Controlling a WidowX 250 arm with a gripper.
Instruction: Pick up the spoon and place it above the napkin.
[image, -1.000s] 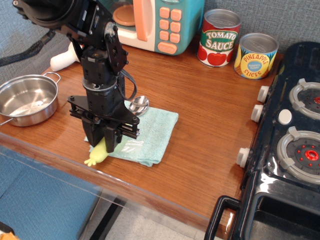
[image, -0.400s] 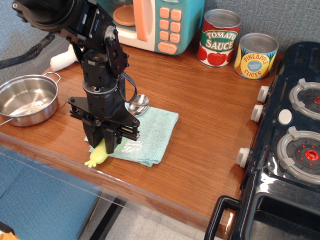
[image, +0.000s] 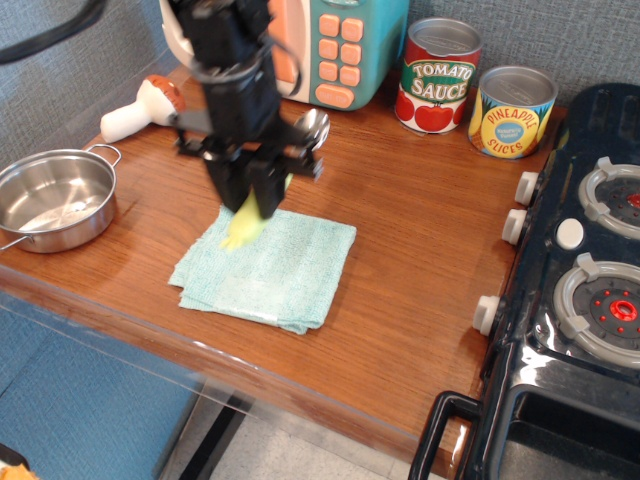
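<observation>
My gripper (image: 250, 195) is shut on the spoon and holds it in the air over the far left part of the napkin. The spoon's pale yellow-green handle (image: 243, 226) hangs down below the fingers. Its shiny silver bowl (image: 311, 127) sticks up to the right of the gripper, toward the back of the table. The light teal napkin (image: 268, 268) lies flat on the wooden table near the front edge, with nothing on it.
A steel pot (image: 52, 198) stands at the left. A toy mushroom (image: 135, 111) lies behind it. A toy microwave (image: 320, 45), a tomato sauce can (image: 437, 76) and a pineapple can (image: 510, 111) line the back. A black toy stove (image: 580, 270) is at the right.
My gripper has risen from the napkin's front left corner and moved back and right, carrying the spoon with it. The spoon has left the cloth and the table.
</observation>
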